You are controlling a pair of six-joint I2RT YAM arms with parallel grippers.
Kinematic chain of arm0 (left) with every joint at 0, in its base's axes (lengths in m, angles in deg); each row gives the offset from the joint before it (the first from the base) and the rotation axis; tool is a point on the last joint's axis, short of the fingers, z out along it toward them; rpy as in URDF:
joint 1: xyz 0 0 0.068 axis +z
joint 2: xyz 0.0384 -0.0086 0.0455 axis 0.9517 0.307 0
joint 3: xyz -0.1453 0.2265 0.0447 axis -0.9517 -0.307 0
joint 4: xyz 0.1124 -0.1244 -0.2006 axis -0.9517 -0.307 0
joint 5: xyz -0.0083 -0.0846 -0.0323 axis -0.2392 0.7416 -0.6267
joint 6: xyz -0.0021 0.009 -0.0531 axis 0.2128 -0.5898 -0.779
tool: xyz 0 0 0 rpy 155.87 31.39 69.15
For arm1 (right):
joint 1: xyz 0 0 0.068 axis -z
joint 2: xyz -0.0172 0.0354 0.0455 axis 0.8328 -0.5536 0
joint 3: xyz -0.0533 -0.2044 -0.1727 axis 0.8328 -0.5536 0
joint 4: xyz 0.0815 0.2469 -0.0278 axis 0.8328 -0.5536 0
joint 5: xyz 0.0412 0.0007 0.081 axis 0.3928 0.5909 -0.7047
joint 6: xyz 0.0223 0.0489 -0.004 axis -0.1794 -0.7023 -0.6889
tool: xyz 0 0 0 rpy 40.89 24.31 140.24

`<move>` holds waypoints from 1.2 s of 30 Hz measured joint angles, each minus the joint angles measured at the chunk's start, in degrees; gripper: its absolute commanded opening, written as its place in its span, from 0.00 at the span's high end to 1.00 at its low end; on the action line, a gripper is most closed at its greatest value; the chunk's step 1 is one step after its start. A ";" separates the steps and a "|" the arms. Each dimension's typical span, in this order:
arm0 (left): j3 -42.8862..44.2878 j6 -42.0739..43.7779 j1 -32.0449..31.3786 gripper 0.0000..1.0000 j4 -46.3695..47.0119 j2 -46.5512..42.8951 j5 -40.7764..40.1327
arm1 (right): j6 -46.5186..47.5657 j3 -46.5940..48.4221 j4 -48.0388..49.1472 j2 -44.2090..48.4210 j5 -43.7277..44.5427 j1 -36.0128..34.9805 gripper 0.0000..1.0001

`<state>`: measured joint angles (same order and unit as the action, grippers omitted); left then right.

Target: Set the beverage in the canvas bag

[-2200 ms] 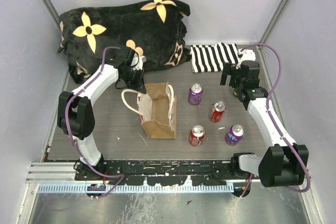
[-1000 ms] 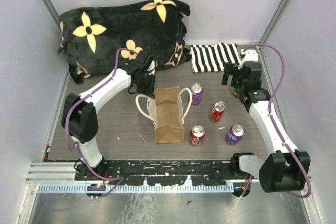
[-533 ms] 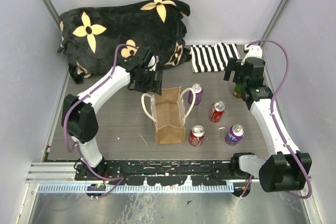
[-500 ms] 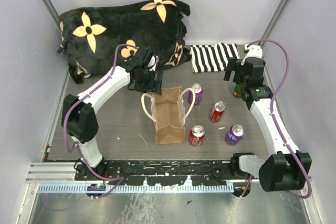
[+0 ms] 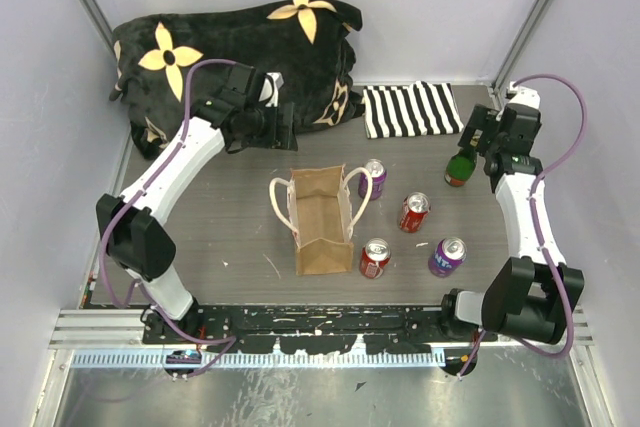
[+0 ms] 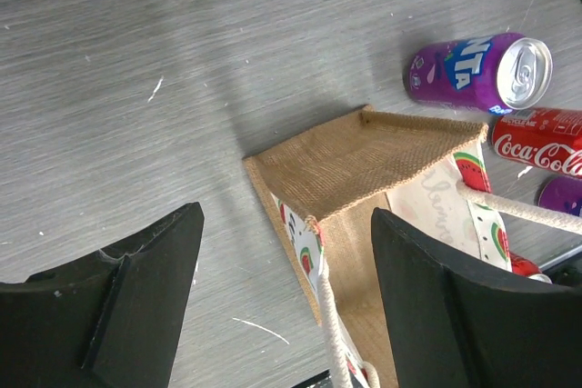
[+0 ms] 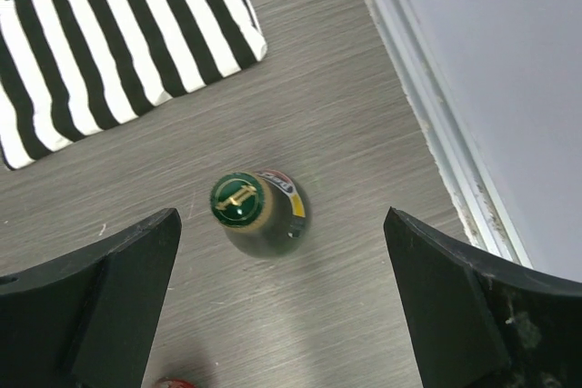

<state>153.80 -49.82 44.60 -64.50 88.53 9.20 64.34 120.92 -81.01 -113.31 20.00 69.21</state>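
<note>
Left gripper (image 6: 286, 217) has released and backed behind the tan-brown canvas bag (image 5: 320, 222) with cream loop handles; bag now stands upright, unheld. Right gripper (image 7: 282, 220) has moved over the green glass bottle (image 7: 258, 207) well right of bag, probably the beverage. Both jaws wide, empty.

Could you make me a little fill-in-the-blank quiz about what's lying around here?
1. ___ cans are on the table.
2. The bottle has a ___ cap.
3. The cloth is striped black and ___.
4. The bag has ___ handles.

Missing words: four; green; white; two.
</note>
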 measured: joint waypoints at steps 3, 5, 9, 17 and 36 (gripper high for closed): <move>0.00 0.02 0.81 0.19 0.20 -0.31 -0.02 | -0.02 -0.09 1.31 -1.29 -1.66 -0.11 0.01; -0.02 0.15 0.96 0.19 0.20 -0.31 0.00 | -0.02 -0.63 2.73 -2.03 -2.43 -0.20 0.00; -0.04 0.37 1.16 0.19 0.24 -0.37 0.00 | 0.35 -2.75 5.97 -3.52 -2.84 -0.22 0.02; -0.50 0.57 1.53 0.19 0.52 -0.68 0.00 | 1.05 -8.04 13.25 -6.73 -3.13 -0.22 0.05; -3.06 0.85 1.55 0.20 1.86 -1.29 0.09 | 1.31 -9.44 23.08 -11.56 -3.30 -0.22 0.44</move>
<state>150.74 -48.97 46.15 -62.64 87.24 9.28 65.65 111.48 -57.93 -124.87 16.70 68.99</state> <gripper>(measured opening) 0.805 0.696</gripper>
